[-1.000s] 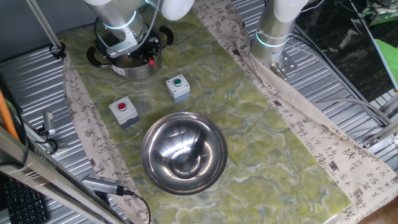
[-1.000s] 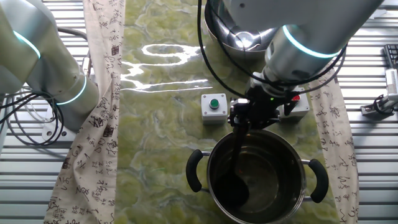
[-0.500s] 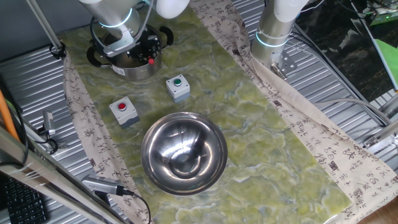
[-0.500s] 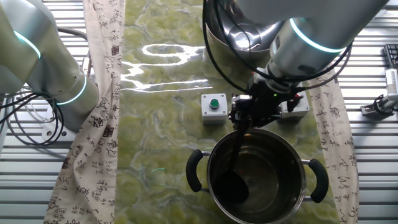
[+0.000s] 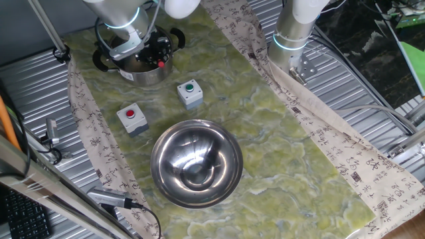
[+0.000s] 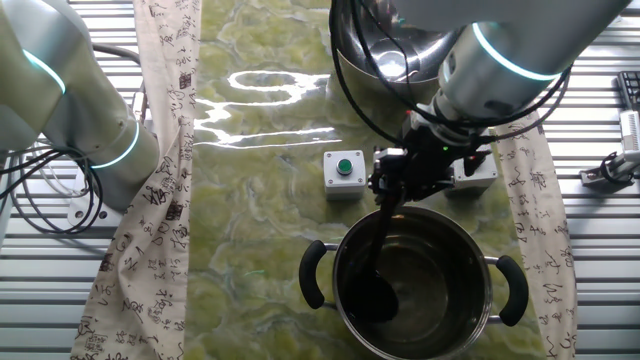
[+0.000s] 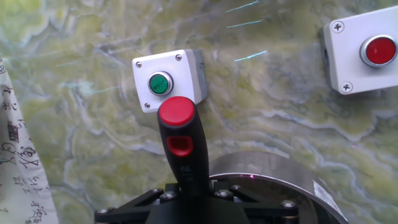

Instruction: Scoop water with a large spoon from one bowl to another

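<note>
Fingers grip large spoon inside pot

Two button boxes on a green marbled mat.
A grey box with a green button and a grey box with a red button stand apart on the mat, which covers the ribbed metal tabletop. Cloth strips printed with script border the mat on both long sides. Cables lie on the tabletop.
</note>
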